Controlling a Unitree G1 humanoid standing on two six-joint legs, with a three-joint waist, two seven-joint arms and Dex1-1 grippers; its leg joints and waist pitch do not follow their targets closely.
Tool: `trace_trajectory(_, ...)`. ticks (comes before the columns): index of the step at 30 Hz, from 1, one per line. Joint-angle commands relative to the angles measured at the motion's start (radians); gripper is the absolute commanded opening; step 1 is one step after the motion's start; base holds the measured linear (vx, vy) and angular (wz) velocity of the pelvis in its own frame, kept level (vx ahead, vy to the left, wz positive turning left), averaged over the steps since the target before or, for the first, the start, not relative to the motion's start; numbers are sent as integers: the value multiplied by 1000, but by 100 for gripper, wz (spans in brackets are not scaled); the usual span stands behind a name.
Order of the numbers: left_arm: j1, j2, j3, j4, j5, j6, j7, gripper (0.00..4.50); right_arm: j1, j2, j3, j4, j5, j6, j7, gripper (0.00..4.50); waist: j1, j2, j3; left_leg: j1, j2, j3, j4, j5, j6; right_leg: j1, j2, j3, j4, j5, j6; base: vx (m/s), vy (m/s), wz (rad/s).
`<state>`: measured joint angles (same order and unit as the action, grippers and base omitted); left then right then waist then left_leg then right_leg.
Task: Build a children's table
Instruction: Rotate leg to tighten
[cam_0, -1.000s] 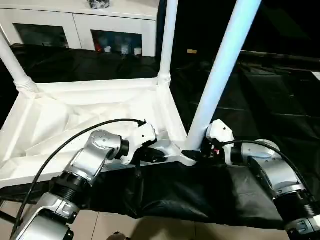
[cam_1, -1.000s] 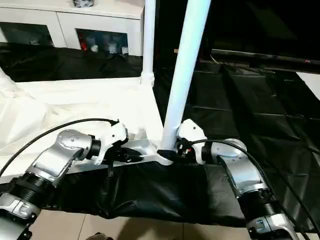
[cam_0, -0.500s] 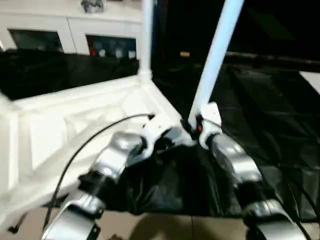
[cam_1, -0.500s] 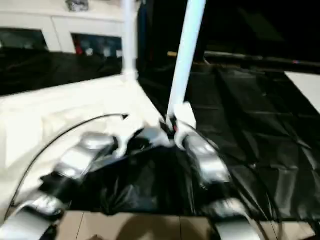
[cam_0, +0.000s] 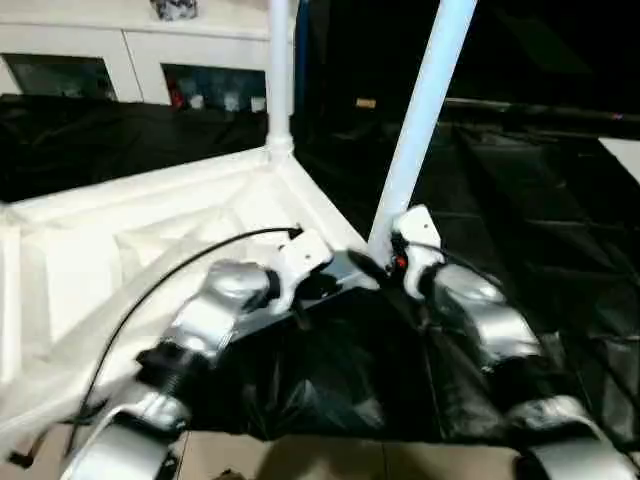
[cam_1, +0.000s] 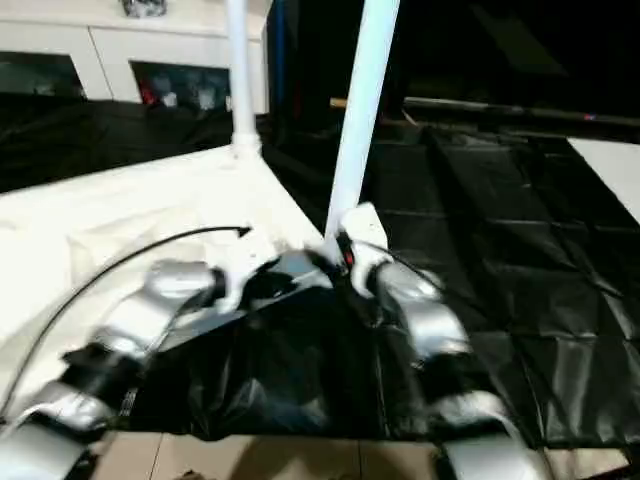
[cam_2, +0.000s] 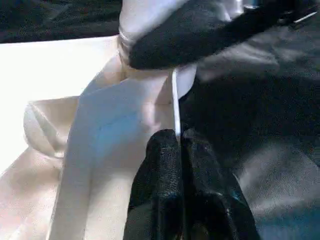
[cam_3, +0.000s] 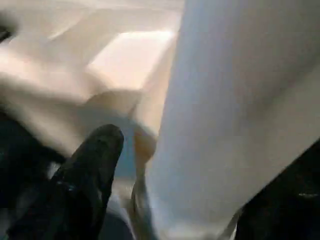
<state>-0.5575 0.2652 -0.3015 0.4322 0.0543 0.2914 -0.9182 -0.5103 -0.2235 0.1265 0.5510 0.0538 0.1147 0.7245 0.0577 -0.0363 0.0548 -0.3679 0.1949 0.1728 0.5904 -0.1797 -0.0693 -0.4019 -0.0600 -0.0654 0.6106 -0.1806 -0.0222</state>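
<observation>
While the tabletop (cam_0: 150, 240) lies upside down on black sheeting (cam_0: 520, 200), 2 legs stand upright in its corner sockets: far leg (cam_0: 279, 70), near leg (cam_0: 425, 110). L to R: my left gripper (cam_2: 177, 145), fingers pressed together, pinches the top's thin rim nr the near corner. My right gripper (cam_0: 385, 258), at the near leg's base; 1 finger (cam_3: 92, 160) beside the leg, grip can't be told. Cabinet (cam_0: 130, 50) behind, 1.

White table (cam_0: 150, 240), black sheet (cam_0: 520, 180)

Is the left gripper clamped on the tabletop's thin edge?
Yes, its fingers are pressed together on the tabletop's thin rim.
</observation>
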Motion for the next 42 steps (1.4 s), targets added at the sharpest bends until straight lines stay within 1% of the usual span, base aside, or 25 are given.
trace_trajectory(1,-6,-5,-1,-41,-29,-35,-39,0,18,-7,36,-17,17,10,73,387,2,5,-66,8,38,-8,-66,-176,50,53,-80,51,-71,-167,-207,0,0,0)
trace_trajectory(2,5,15,-1,-58,-51,-49,-86,0,34,-46,42,-46,27,18,137,398,4,2,-65,10,38,-8,-67,-181,48,54,-80,50,-72,-175,-210,0,0,0)
trace_trajectory(3,14,36,-2,-72,-67,-67,-129,0,49,-84,49,-72,33,19,194,409,7,1,-65,9,39,-8,-67,-184,51,57,-80,50,-73,-178,-207,0,0,0)
trace_trajectory(4,19,48,-2,-79,-76,-75,-154,0,55,-104,54,-84,33,19,219,416,6,1,-64,9,41,-8,-67,-184,52,56,-80,51,-72,-174,-209,0,0,0)
trace_trajectory(5,21,58,-2,-82,-80,-78,-169,0,59,-120,59,-91,28,7,231,421,7,2,-65,11,41,-7,-66,-188,53,53,-81,52,-72,-174,-215,0,0,0)
trace_trajectory(7,27,81,-5,-88,-95,-94,-211,0,64,-146,64,-106,16,-16,241,441,8,2,-62,13,39,-6,-67,-210,44,49,-81,51,-77,-224,-208,0,0,0)
trace_trajectory(8,30,91,-6,-94,-102,-93,-228,0,67,-156,64,-117,22,-11,258,441,7,2,-61,13,39,-6,-68,-216,41,48,-81,51,-78,-237,-205,0,0,0)
trace_trajectory(9,33,98,-6,-99,-106,-89,-242,0,71,-164,65,-128,29,-4,280,441,8,4,-60,16,39,-6,-68,-229,36,47,-81,51,-81,-260,-201,0,0,0)
trace_trajectory(11,37,114,-6,-105,-111,-89,-269,0,86,-193,76,-160,41,-2,340,441,9,2,-59,17,40,-7,-70,-239,36,47,-80,52,-83,-280,-191,0,0,0)
trace_trajectory(13,38,122,-6,-107,-112,-90,-280,0,91,-205,80,-174,47,-2,360,441,11,2,-59,15,42,-8,-70,-234,36,47,-81,52,-82,-276,-188,0,0,0)
trace_trajectory(14,40,133,-7,-110,-114,-88,-295,0,95,-208,76,-190,64,3,377,441,11,3,-59,13,40,-8,-70,-228,37,48,-80,52,-81,-273,-188,0,0,0)
trace_trajectory(23,52,135,-12,-116,-119,-89,-306,0,109,-200,81,-228,92,9,411,441,18,2,-63,13,40,-7,-68,-198,39,49,-80,51,-75,-226,-202,0,0,0)
trace_trajectory(24,53,135,-12,-116,-118,-89,-306,0,110,-199,80,-229,93,11,410,426,20,2,-62,13,40,-7,-68,-195,40,50,-80,52,-75,-225,-201,0,0,0)
trace_trajectory(25,53,135,-13,-117,-119,-88,-307,0,109,-199,81,-228,91,11,409,426,22,-4,-62,12,40,-7,-68,-193,41,50,-80,51,-76,-230,-197,0,0,0)
trace_trajectory(26,54,134,-14,-120,-119,-85,-307,0,104,-195,81,-218,87,14,402,405,23,-2,-63,14,40,-7,-68,-192,40,50,-81,51,-74,-232,-197,0,0,0)
trace_trajectory(27,54,133,-15,-120,-120,-83,-306,0,99,-190,83,-202,82,15,396,396,25,0,-61,14,41,-7,-69,-197,37,48,-80,51,-76,-240,-196,0,0,0)
trace_trajectory(28,53,133,-16,-120,-120,-82,-306,0,97,-189,83,-196,81,14,392,396,25,0,-62,15,41,-6,-68,-200,35,48,-80,51,-76,-245,-195,0,0,0)
trace_trajectory(30,53,133,-17,-121,-121,-82,-305,0,96,-185,81,-191,84,15,389,376,26,0,-62,15,41,-7,-69,-203,32,48,-82,51,-77,-255,-192,0,0,0)
trace_trajectory(35,52,133,-18,-122,-121,-79,-305,0,94,-174,76,-189,94,25,388,332,27,0,-64,14,40,-7,-68,-189,33,50,-80,52,-74,-226,-192,0,0,0)
trace_trajectory(37,51,133,-19,-121,-119,-77,-306,0,93,-170,79,-185,94,27,388,325,27,0,-64,14,39,-6,-67,-184,34,50,-80,51,-73,-219,-195,0,0,0)
trace_trajectory(40,51,134,-19,-120,-119,-76,-305,0,92,-169,80,-182,94,27,389,293,27,0,-63,14,40,-7,-68,-190,33,49,-80,51,-74,-227,-194,0,0,0)
trace_trajectory(41,51,135,-20,-120,-119,-76,-306,0,93,-168,81,-182,95,27,389,293,27,1,-62,15,40,-6,-68,-197,32,48,-81,51,-75,-237,-193,0,0,0)
trace_trajectory(42,51,136,-20,-121,-120,-75,-305,0,94,-168,82,-182,95,28,389,277,28,0,-62,14,39,-7,-68,-198,31,49,-81,51,-75,-240,-191,0,0,0)
